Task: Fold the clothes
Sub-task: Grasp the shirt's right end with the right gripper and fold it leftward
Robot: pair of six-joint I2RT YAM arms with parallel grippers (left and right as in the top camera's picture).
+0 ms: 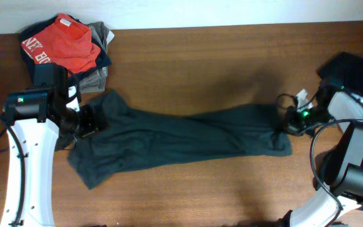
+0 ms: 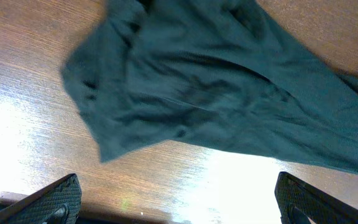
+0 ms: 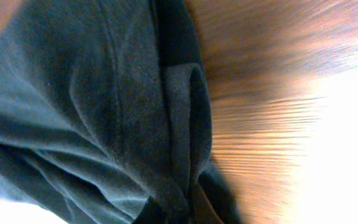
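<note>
1. The garment (image 1: 181, 135), dark grey-green, lies stretched in a long band across the desk (image 1: 200, 57). One end is just beside the pile (image 1: 96, 79) of clothes, and the other is well away from it.
2. The left hand (image 1: 86, 121) sits at the pile-side end, released. Its wrist view shows the fingers (image 2: 58, 198) wide apart with bare wood between them and the cloth lying beyond.
3. The right hand (image 1: 290, 123) is at the end far from the pile, grasping the garment's edge. Its wrist view shows cloth bunching into the grip.
4. Here's the danger: only one end is held. If the right hand pulls away from the pile now, the whole garment probably slides and the folds go crooked.
5. The band is twisted and wrinkled along its length, so a fold made over those creases would likely trap them.
6. The left hand is working close to the pile, and a loose reach there could snag a shirt from it instead.
7. Writing: the red shirt (image 1: 65, 41) on top of the pile carries white block letters. "BO" reads, with what may be "NY" above it, and the rest is folded under. No label shows on the garment.
</note>
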